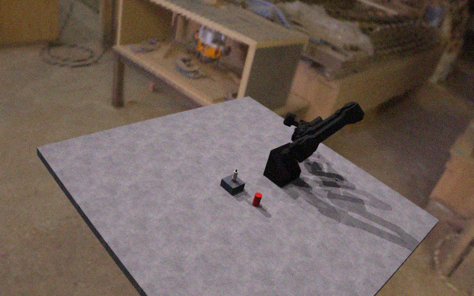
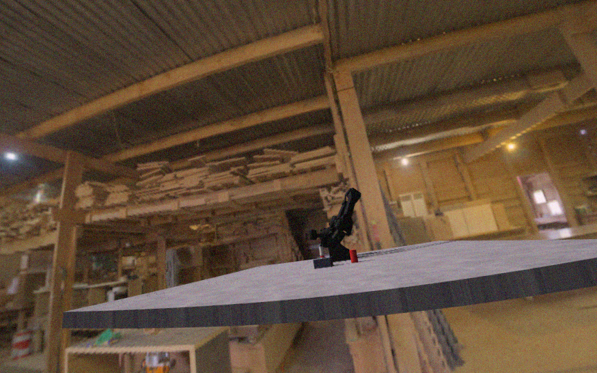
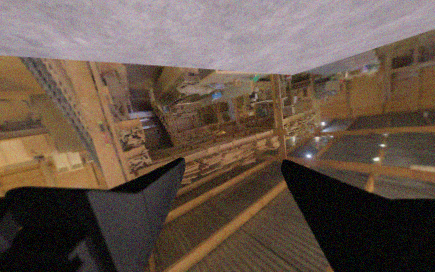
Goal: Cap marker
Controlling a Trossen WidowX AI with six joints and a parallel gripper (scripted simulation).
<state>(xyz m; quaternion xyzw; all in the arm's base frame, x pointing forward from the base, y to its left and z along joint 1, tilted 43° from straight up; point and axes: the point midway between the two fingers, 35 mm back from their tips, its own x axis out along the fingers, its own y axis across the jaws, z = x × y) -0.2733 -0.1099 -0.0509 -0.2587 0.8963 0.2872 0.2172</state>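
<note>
Fingers of the claw (image 3: 231,175): spread wide, nothing held. Cap (image 1: 256,198): red, upright on the desk (image 1: 158,227), just beside the holder block (image 1: 232,185); judged light, rigid, easily toppled; best gripped at mid-height. Holder block: contains the marker (image 1: 235,175), upright, uncapped.

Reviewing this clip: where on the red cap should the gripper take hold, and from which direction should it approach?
Grip the red cap across its round side wall, about mid-height, descending from above. It stands upright and alone on the table, apart from the holder block, so the sides look free. The gripper is open, holds nothing, and is raised near the arm's base. A side grip probably keeps the cap vertical for the marker.
</note>
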